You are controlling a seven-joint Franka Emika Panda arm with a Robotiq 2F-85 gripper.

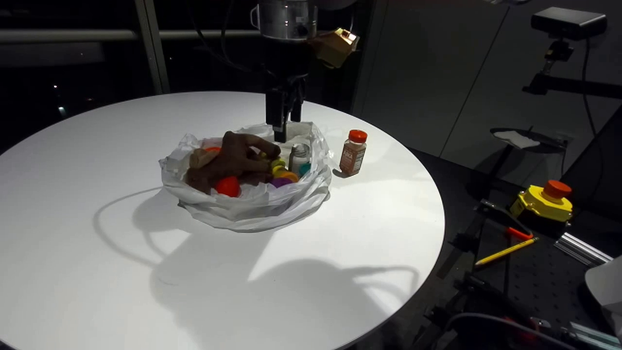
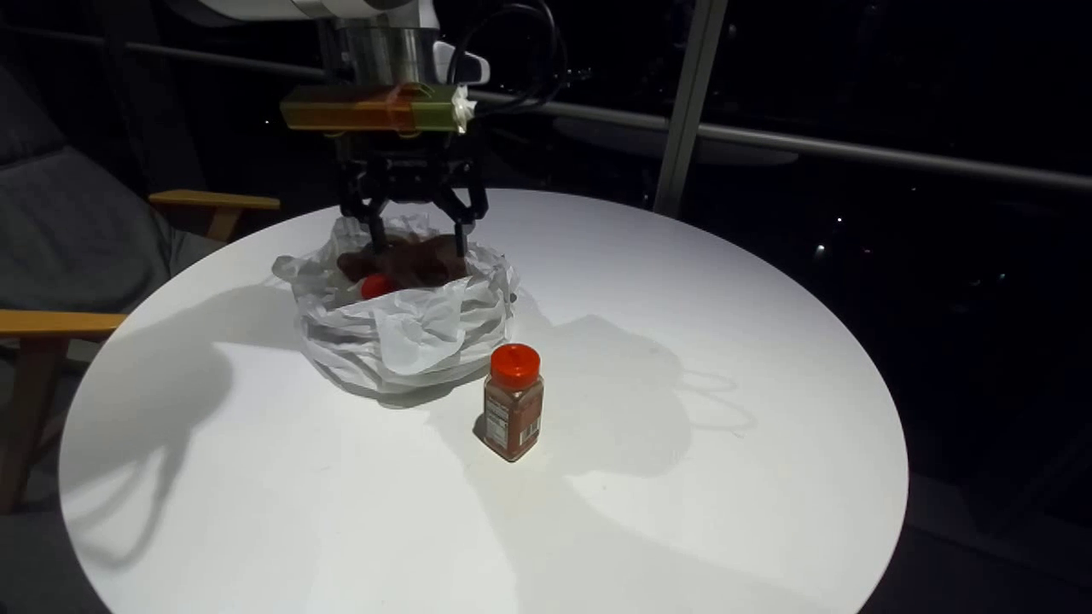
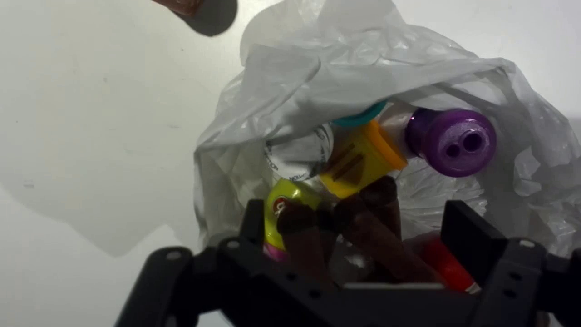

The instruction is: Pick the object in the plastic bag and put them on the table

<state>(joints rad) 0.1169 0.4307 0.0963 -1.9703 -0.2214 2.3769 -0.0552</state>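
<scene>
The translucent plastic bag [image 1: 252, 211] stands on the round white table [image 2: 682, 546] with its mouth spread open. Inside lie a brown plush toy [image 1: 233, 158], a red toy [image 2: 376, 286], a white-topped jar [image 3: 297, 154], a yellow tub with an orange lid [image 3: 356, 165], a purple piece [image 3: 460, 143], a teal lid [image 3: 363, 116] and a yellow-green piece [image 3: 290, 200]. A red-capped jar [image 2: 514, 409] is upright on the table outside the bag. My gripper [image 3: 358, 218] points down over the bag's mouth, open; brown plush limbs show below and between its fingers, not clamped.
The bag's crumpled rim [image 3: 408, 77] rises around its contents. A grey chair [image 2: 77, 230] stands beside the table in an exterior view. Past the table edge are a black bench with a yellow-and-red stop button [image 1: 544, 201] and a mounted camera [image 1: 568, 23].
</scene>
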